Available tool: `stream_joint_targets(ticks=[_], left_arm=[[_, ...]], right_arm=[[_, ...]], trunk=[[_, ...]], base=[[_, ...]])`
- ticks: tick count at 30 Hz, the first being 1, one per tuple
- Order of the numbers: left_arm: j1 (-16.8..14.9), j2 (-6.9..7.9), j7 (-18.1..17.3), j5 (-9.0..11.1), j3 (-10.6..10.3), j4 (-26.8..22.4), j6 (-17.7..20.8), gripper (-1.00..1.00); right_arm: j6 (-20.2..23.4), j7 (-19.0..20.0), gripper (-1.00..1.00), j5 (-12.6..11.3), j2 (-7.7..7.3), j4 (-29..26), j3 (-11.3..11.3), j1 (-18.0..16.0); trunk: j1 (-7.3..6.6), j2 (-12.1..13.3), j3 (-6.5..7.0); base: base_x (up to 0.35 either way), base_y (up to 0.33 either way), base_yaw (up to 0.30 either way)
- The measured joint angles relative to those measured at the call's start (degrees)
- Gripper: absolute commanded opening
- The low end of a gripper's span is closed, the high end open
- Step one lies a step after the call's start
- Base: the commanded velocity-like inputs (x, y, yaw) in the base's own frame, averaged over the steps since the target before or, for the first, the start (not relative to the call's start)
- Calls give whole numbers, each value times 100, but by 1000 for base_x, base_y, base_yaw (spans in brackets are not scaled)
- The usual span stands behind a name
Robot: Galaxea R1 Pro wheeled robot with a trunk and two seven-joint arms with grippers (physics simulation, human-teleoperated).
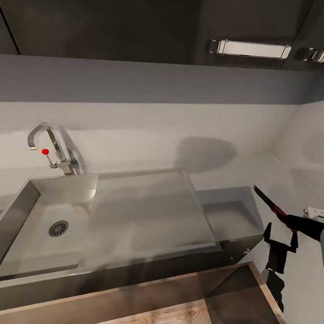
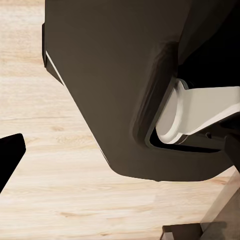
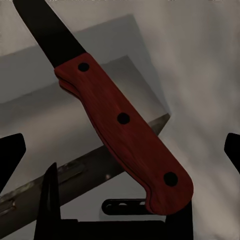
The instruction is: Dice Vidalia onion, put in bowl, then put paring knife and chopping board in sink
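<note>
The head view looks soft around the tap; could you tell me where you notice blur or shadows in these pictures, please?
Head view: the tap is smeared double, and a round shadow falls on the wall. Right wrist view: the paring knife is sharp. Left wrist view: the floor is bright and evenly lit.

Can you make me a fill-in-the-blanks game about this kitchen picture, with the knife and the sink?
1. The right gripper holds the paring knife by its ____ handle.
2. The knob on the tap is coloured ____.
3. The drain in the sink has a ____ shape.
4. The knife's dark blade points ____ from the gripper.

Missing words: red; red; round; up
</note>
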Motion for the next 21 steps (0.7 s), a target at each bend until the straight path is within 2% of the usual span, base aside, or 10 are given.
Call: stream_joint_targets(ticks=[6, 17, 21], left_arm=[[1, 0, 2, 0, 0, 0, 0, 100], [-1, 0, 2, 0, 0, 0, 0, 100], [-1, 0, 1, 0, 0, 0, 0, 100]], right_arm=[[0, -4, 100, -2, 8, 0, 7, 1], [0, -4, 100, -2, 13, 0, 13, -1], [0, -1, 100, -10, 23, 2, 24, -1]], trunk=[[0, 0, 3], [0, 0, 39], [0, 0, 49]], base=[[0, 0, -69], [0, 0, -215], [0, 0, -97]])
